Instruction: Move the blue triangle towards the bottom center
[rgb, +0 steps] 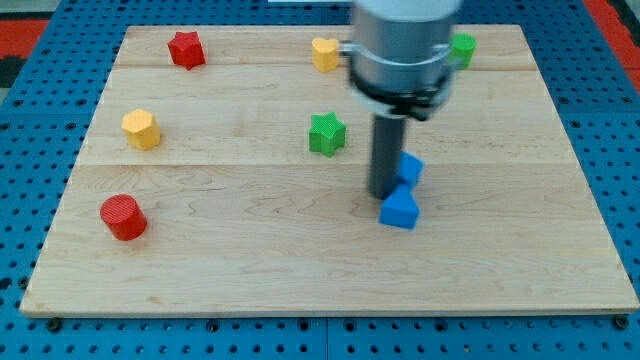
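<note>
My tip (385, 194) stands right of the board's middle. Two blue blocks lie next to it. One blue block (410, 168), partly hidden by the rod, is just to the tip's right; its shape may be a triangle, but I cannot tell for sure. The other blue block (399, 210) lies just below and right of the tip, touching or nearly touching it. The two blue blocks sit close together, one above the other.
A green star (326, 133) lies left of the rod. A yellow heart (324, 53), a red star (186, 48) and a green block (462, 48) lie along the top. A yellow hexagon (141, 129) and a red cylinder (124, 217) lie at the left.
</note>
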